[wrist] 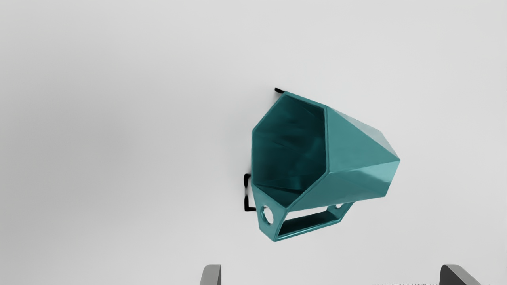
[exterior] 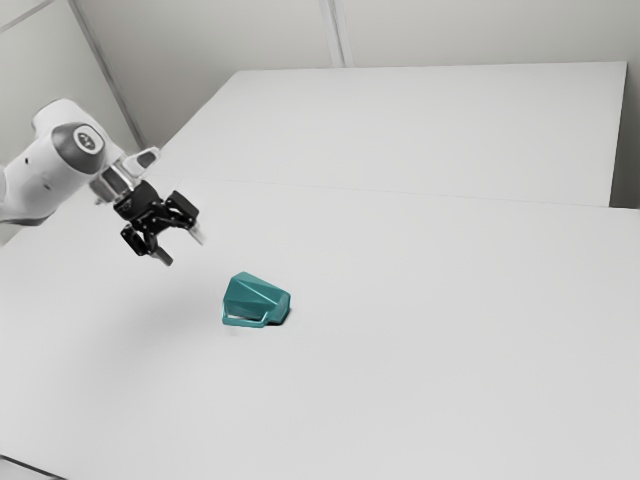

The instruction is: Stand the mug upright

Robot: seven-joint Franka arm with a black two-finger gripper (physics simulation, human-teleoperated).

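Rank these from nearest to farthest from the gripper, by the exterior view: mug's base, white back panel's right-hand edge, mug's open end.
1. Open end: on the side facing the gripper.
2. Base: the mug's other end, pointing away.
3. Panel edge: far off, toward the exterior view's right.

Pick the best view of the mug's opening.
Wrist view: it looks into the opening and shows the dark inside. The exterior view shows the mug lying on its side, wide end toward the exterior view's left.
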